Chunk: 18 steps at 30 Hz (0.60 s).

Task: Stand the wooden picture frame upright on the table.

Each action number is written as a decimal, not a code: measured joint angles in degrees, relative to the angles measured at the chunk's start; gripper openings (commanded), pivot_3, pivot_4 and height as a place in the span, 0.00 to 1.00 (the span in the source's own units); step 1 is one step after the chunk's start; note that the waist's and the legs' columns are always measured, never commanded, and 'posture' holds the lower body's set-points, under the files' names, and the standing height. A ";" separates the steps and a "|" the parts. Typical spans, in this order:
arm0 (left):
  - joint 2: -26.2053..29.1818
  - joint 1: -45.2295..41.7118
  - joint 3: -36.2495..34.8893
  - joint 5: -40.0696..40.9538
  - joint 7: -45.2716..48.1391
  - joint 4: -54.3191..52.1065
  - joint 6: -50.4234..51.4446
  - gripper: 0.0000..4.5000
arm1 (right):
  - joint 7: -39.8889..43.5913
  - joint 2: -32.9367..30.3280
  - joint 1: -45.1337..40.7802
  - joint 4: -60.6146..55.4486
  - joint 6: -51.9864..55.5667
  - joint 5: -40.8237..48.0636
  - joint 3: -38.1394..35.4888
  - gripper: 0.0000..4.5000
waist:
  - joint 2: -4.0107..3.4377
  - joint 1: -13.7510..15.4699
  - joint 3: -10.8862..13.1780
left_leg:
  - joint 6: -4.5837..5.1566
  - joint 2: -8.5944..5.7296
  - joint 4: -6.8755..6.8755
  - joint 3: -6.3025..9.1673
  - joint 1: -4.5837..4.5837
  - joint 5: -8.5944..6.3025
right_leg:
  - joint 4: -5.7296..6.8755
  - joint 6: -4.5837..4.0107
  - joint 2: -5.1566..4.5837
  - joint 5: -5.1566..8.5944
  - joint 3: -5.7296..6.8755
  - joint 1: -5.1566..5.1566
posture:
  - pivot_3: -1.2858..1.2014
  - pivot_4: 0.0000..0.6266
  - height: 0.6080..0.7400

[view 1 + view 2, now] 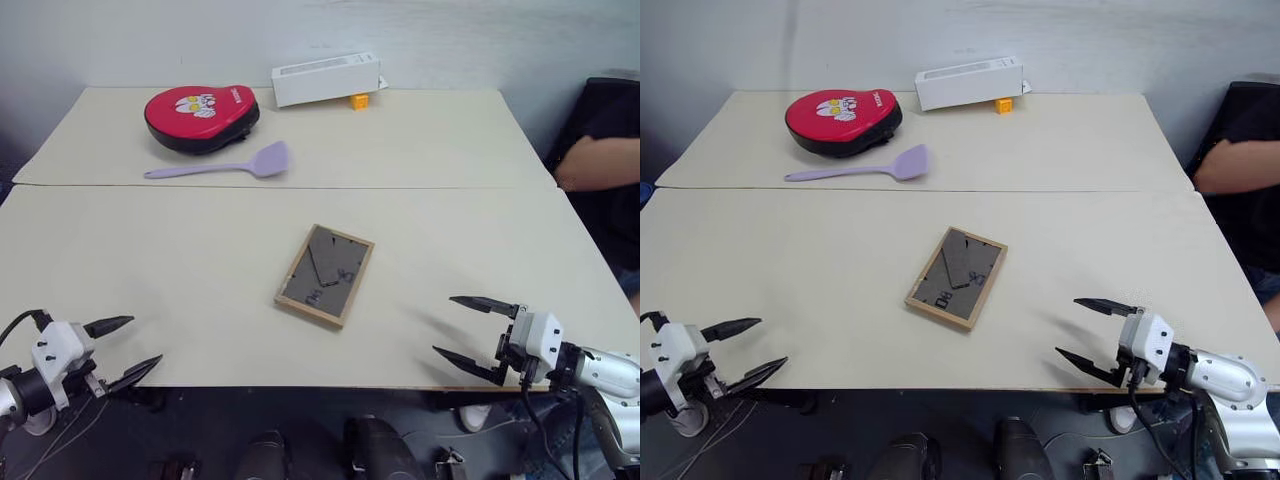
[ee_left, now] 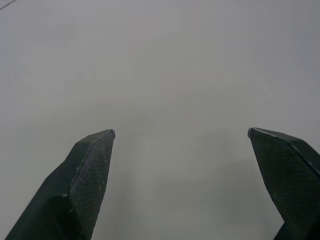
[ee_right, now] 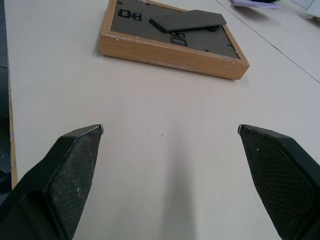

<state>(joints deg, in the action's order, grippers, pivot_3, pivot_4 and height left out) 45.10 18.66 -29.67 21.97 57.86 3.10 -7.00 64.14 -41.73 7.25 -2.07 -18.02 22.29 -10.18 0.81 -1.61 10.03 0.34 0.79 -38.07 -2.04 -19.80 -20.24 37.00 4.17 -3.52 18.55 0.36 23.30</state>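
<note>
Wooden picture frame [image 1: 325, 274], small, rectangular and of light wood, lies flat and face down near the middle of the large cream-beige table [image 1: 200, 260], on the nearer side of the seam that crosses the tabletop. Its dark grey back panel faces up, with a folded stand and small clips on it, and the frame sits turned at a slant to the table's edge.

At the near left corner of the table, the left gripper [image 1: 124, 348] hangs with its two black fingers spread wide, holding nothing. At the near right edge, the right gripper [image 1: 468, 331] also has its two black fingers spread wide and empty, pointing toward the frame; in its wrist view the frame [image 3: 170, 37] lies ahead of the fingertips, well apart from them.

On the far part of the table, beyond the seam, rest a red and black rounded padded mitt [image 1: 201, 117], a lilac plastic spatula [image 1: 224, 165] just in front of it, a white oblong box [image 1: 326, 78], and a small yellow block [image 1: 359, 100] beside the box. A person's arm in a dark sleeve [image 1: 600, 150] shows at the right edge.
</note>
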 measured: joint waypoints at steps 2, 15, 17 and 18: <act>-0.01 -0.11 0.01 -0.14 -0.80 -0.11 0.28 1.00 | 0.20 0.27 -0.07 0.43 -0.73 -0.36 0.43 1.00 | 0.00 -0.02 0.00 | 0.00 0.00 -0.02 -0.01 0.01 0.00 | 0.00 0.00 0.00 0.00 0.00 -0.02 | 0.52 0.24 1.00; -0.51 -26.19 14.35 0.51 -15.46 -11.73 28.65 0.51 | -11.04 3.71 -8.33 -6.88 19.76 -1.73 7.45 0.39 | -0.03 0.51 -0.01 | -0.13 -0.06 -0.10 0.06 -0.03 0.10 | 0.10 0.04 -0.02 -0.02 0.06 -0.03 | 0.52 0.24 1.00; -3.29 -31.55 19.00 -0.58 -16.92 -11.20 30.72 0.37 | -12.57 4.10 -10.80 -6.46 20.48 -4.72 9.42 0.23 | -0.05 0.34 -0.03 | -0.44 -0.07 -0.16 0.03 -0.27 0.29 | 0.17 0.10 0.03 -0.05 0.06 0.16 | 0.52 0.24 1.00; -4.98 -34.22 21.38 -1.46 -17.42 -10.19 31.43 0.31 | -13.12 4.36 -12.23 -5.63 20.48 -6.57 10.63 0.16 | -0.03 0.15 -0.03 | -0.44 -0.07 -0.27 0.00 -0.46 0.31 | 0.35 0.10 0.05 -0.06 0.06 0.36 | 0.52 0.24 1.00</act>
<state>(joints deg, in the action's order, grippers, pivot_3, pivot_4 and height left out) 40.12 -15.56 -8.29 20.51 40.44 -7.09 24.43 51.02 -37.37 -4.98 -7.70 2.46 15.73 0.45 0.78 -1.45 10.00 -0.09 0.72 -38.33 -2.04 -20.26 -19.93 37.35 4.27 -3.47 18.49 0.42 23.66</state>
